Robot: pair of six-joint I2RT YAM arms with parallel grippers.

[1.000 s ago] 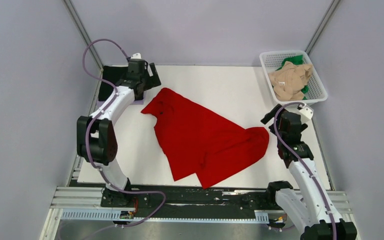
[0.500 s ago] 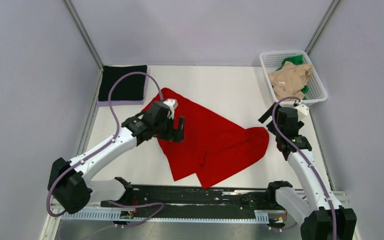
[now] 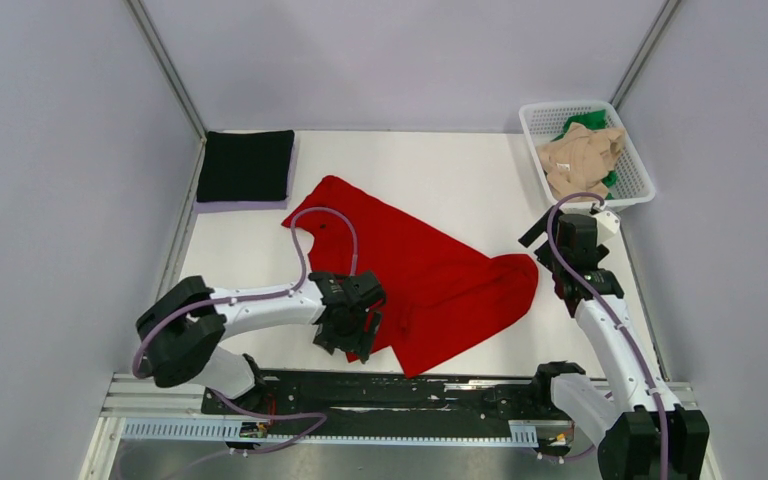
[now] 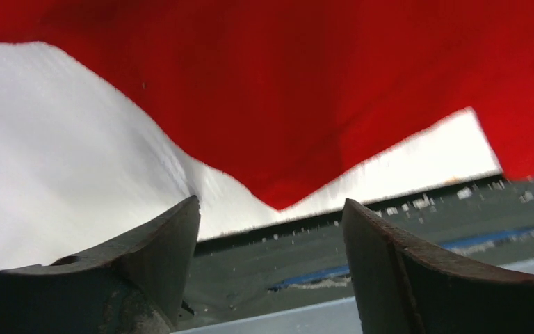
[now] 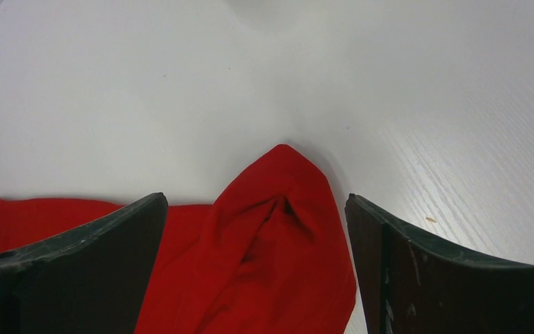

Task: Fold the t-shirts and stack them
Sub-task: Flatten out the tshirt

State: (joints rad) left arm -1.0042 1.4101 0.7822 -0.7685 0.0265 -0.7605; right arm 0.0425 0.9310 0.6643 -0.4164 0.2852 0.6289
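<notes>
The red t-shirt (image 3: 410, 265) lies spread and rumpled across the middle of the white table. My left gripper (image 3: 352, 343) is open and empty, low over the shirt's near-left hem corner; in the left wrist view that red corner (image 4: 278, 188) hangs just beyond my fingertips. My right gripper (image 3: 550, 262) is open and empty at the shirt's right end, whose bunched red tip (image 5: 281, 202) sits between my fingers in the right wrist view. The black t-shirt (image 3: 247, 165) lies folded at the far left corner. The beige t-shirt (image 3: 580, 158) and green t-shirt (image 3: 586, 121) lie in the basket.
A white lattice basket (image 3: 535, 118) stands at the far right corner. The table's front edge and a dark rail (image 3: 460, 385) run just beyond my left gripper. Grey walls close in both sides and the back.
My left arm swung from the folded black shirt at the far left across the red shirt down to its near hem. My right gripper barely moved.
</notes>
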